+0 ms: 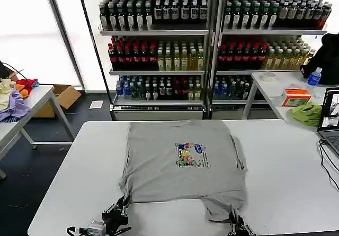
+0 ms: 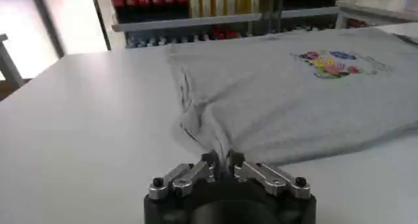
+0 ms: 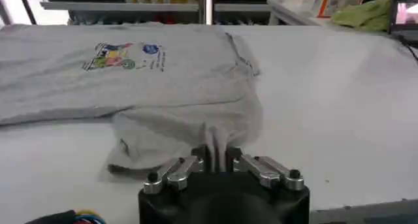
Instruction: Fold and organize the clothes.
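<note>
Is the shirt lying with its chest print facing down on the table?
No: in the head view the multicoloured print faces up on the grey shirt, spread on the white table.

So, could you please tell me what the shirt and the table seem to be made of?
The shirt looks like soft knit jersey, probably cotton or a blend: matte light grey, and it wrinkles and bunches where the left gripper and right gripper pinch its near edge. The table looks like smooth white laminate or coated board: flat, hard, with a faint sheen; its core cannot be told.
</note>
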Motion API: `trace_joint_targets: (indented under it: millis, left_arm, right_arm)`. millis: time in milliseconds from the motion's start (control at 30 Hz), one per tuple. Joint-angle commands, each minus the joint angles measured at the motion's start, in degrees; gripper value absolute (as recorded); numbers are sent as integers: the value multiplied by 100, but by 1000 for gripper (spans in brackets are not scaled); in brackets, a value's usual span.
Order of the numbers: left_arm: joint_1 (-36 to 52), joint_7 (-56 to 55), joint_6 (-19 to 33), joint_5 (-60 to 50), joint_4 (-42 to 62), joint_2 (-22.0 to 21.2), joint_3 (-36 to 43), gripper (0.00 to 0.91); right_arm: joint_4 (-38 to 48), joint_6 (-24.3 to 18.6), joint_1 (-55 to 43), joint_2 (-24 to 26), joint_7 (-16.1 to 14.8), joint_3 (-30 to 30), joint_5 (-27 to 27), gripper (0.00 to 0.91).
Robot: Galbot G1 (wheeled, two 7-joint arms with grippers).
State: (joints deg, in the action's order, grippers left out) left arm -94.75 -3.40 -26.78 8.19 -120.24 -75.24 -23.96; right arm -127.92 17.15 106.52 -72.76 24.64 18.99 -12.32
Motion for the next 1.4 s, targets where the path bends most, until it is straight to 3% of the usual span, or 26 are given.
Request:
trace_joint_targets:
  millis: [33,100,200,433,867,1233,1267,1300,1333,1367,1400]
  left_arm:
    - [393,9,732,-50,51,-198,4,0]
    - [640,-23,1051,42,69,-304,-44,0]
    - [977,-71,1362,323,171,-451,-121,0]
    - [2107,-12,1466,573,818,-418,-83,0]
    - [3682,11,1388,912,2563,-322,68,0]
    - [3900,6,1191,917,3114,-254,179,0]
    - [3910,14,1151,916,3161,-244,198,10]
    - [3914,17,1126,915,3169,-239,205,242]
    - [3922,13,1095,915,3180,-240,212,806]
    - [3934,-9,1042,910,3177,-244,214,907]
    - [3939,-21,1013,906,3168,-248,210,907]
  right_arm:
    - [-376,-638,-215,-59,-266,140,478,0]
    - [-271,-874,-575,-132,-329,280,429,0]
    - [-118,-860,-1131,-283,-408,528,386,0]
    - [446,-856,-2212,-107,-784,842,338,0]
    - [2290,-387,-4235,-225,-924,416,265,0]
    - [3167,-155,-4931,-286,-928,87,40,0]
    - [3214,-144,-4975,-284,-935,57,37,81]
    - [3283,-120,-5046,-287,-960,23,40,322]
    - [3319,-86,-5108,-289,-963,-4,30,715]
    - [3356,-43,-5170,-301,-956,-20,26,907]
    - [3365,1,-5208,-304,-966,-22,24,907]
